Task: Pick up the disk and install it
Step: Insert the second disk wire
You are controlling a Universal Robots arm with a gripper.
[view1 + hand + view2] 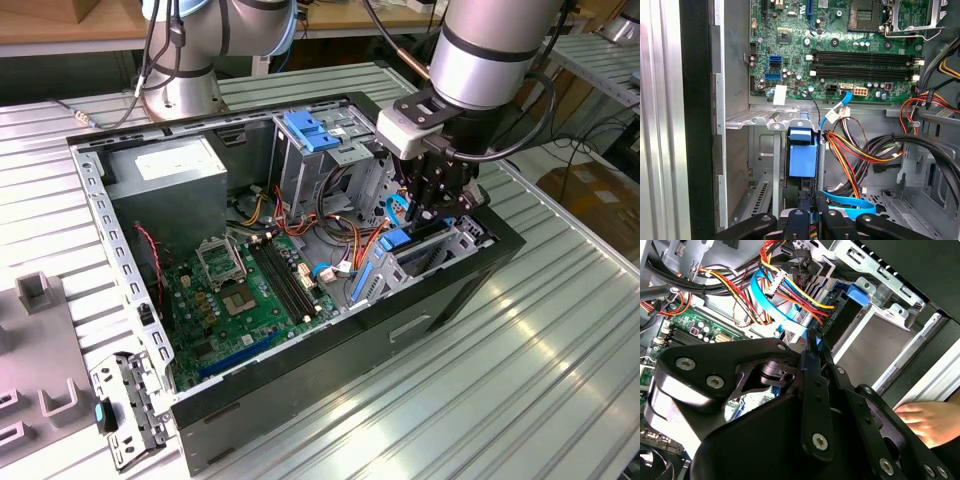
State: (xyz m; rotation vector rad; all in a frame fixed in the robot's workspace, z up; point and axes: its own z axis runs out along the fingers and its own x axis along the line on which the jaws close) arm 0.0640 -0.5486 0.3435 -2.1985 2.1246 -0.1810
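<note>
**Blue-railed disk stands in the bay under the gripper**

Blue plastic marks the disk [400, 255] for us: in the exterior view it stands on edge in the metal bay [455, 245] at the corner of the open case [330, 340], towards the exterior view's right. The gripper [432, 205] hangs straight down over it, its black fingers reaching to the disk's upper edge. In the first wrist view we see the disk's blue carrier [802, 155] upright in the bay, with the fingers [799, 220] drawn close together at its near end; the gripper [810, 217] appears clamped on that edge, though the contact itself is partly hidden. In the second wrist view the fingers [815, 360] meet narrowly at a blue edge.

Beside the disk we see a bundle of red, yellow and orange cables [345, 240] and a flat blue cable [847, 202]. The green board [245, 290] lies on the case floor, and the grey power supply [165, 185] sits in the far corner. A blue latch [310, 130] tops the tall cage [320, 165]. In the second wrist view a hand [927, 422] rests by the case wall.
</note>
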